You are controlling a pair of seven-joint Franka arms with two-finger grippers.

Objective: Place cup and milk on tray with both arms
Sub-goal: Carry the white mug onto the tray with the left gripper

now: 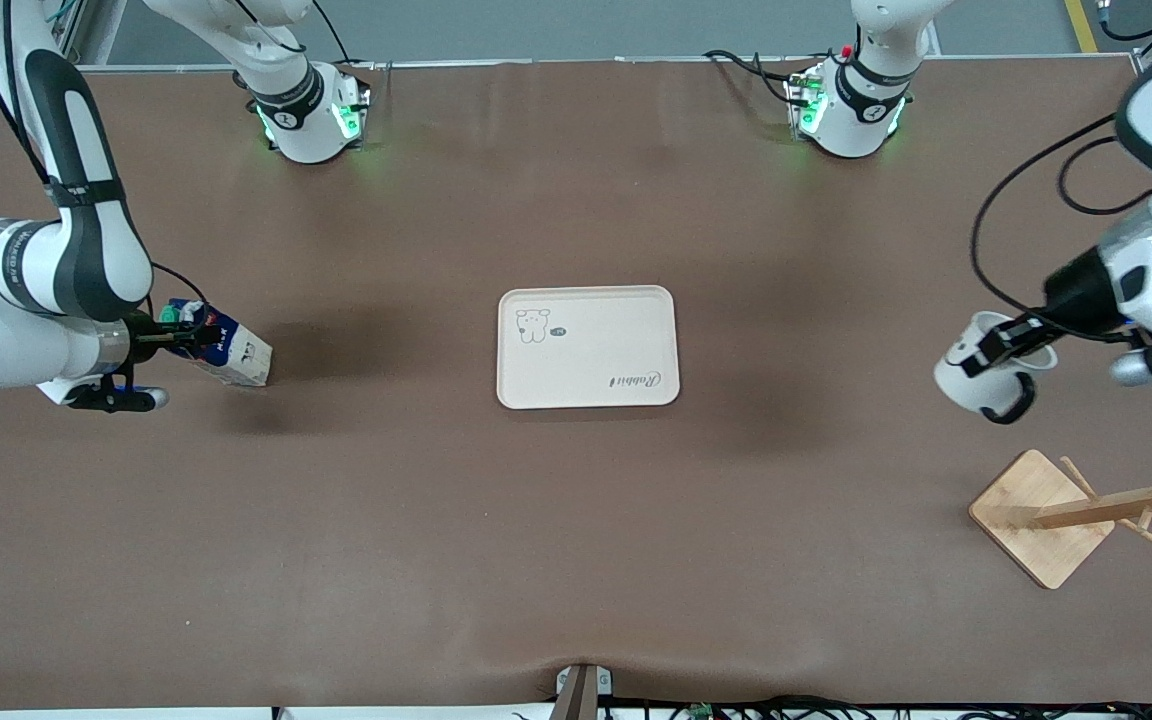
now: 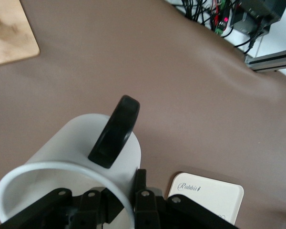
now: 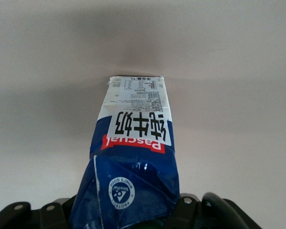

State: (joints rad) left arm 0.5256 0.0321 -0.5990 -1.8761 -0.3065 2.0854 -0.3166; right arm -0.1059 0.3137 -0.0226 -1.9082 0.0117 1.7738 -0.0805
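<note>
Right gripper (image 1: pixel 186 335) jaws are closing on the milk (image 1: pixel 231 352) near one tabletop edge; left gripper (image 1: pixel 998 345) jaws pinch the cup (image 1: pixel 976 385) rim aloft, both clear of the central tray (image 1: pixel 588 395).

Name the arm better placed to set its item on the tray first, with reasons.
Neither clearly. The right gripper is closing on the milk, the left gripper is shut on the cup, and only the cup looks lifted. The tray lies between them; the milk looks slightly closer, so right, marginally.
</note>
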